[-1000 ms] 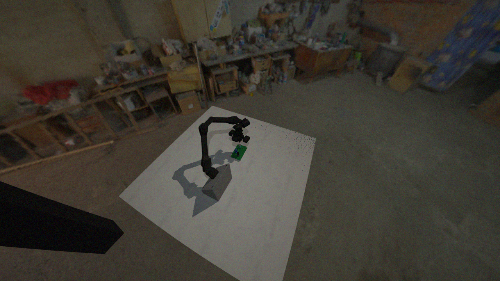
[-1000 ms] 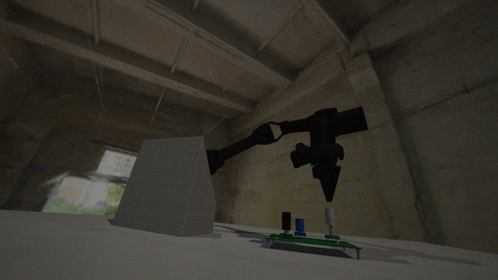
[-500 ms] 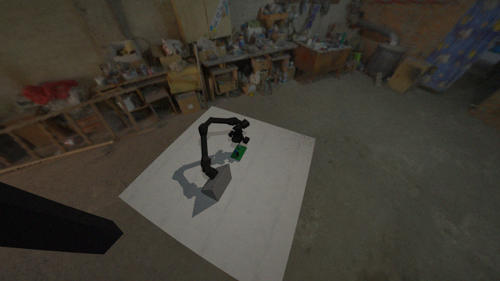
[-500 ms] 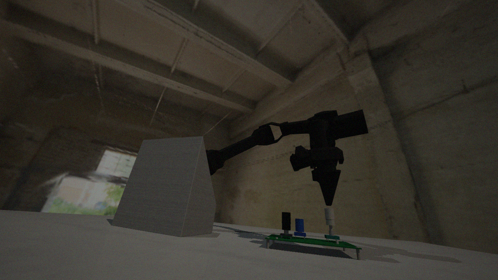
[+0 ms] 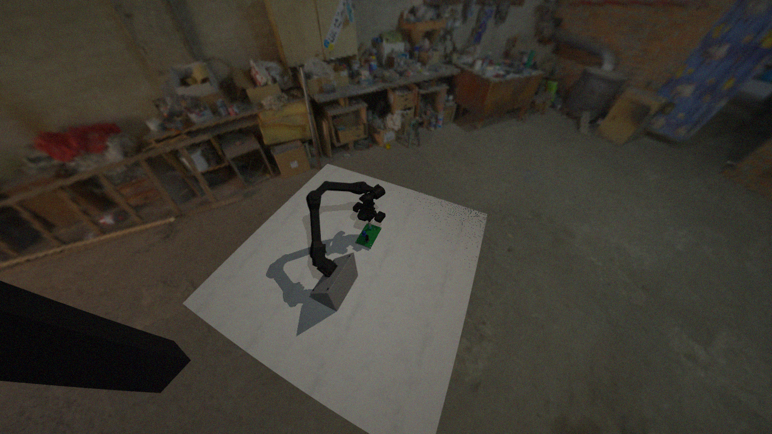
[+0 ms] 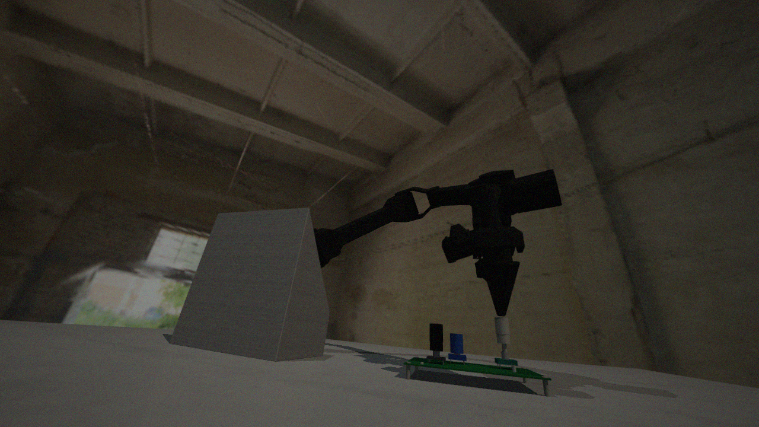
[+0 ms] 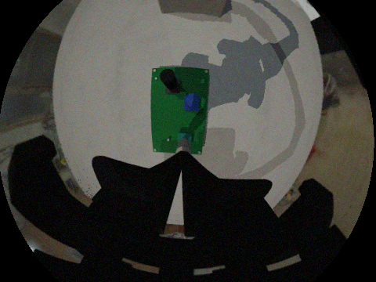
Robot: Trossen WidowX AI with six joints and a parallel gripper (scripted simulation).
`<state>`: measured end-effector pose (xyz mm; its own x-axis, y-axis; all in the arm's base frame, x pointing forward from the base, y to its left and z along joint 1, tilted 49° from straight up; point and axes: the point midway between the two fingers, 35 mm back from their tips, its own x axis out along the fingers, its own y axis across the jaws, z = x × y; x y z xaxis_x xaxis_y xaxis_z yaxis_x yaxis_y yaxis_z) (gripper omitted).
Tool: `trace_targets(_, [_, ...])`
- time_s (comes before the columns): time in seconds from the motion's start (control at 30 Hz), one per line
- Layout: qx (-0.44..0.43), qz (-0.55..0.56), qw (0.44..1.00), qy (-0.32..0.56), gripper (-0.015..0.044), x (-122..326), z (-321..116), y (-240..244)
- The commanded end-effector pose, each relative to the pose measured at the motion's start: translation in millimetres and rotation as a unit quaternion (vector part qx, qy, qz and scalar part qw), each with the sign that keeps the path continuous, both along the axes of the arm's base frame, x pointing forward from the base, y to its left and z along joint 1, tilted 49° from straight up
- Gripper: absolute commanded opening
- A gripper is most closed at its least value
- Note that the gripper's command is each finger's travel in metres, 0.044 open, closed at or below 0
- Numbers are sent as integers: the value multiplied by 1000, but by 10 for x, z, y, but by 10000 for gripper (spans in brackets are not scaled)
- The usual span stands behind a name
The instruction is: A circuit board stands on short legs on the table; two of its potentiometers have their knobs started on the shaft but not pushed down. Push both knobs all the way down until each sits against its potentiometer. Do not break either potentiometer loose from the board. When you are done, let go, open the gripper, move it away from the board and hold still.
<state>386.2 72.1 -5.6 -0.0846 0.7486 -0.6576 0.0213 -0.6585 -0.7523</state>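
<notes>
The green circuit board stands on short legs. A white knob sits high on its shaft, with grey shaft showing above the teal potentiometer. A black knob also shows a short length of shaft below it. The blue knob sits close over its blue potentiometer. My gripper is shut and empty, pointing down. Its tips are at the top of the white knob, seemingly touching it; exact contact is hard to tell.
A grey wedge-shaped block stands at the arm's base on the white table top. The black and blue knobs stand upright at the board's end nearer that block. A dark beam shows at the lower left of the top view.
</notes>
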Motion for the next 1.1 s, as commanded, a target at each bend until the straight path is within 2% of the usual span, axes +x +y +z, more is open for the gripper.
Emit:
trace_targets(0.0, [2,-2,1000,3,0,-6,-21,15])
trace_targets(1.07, [2,-2,1000,3,0,-9,-46,43])
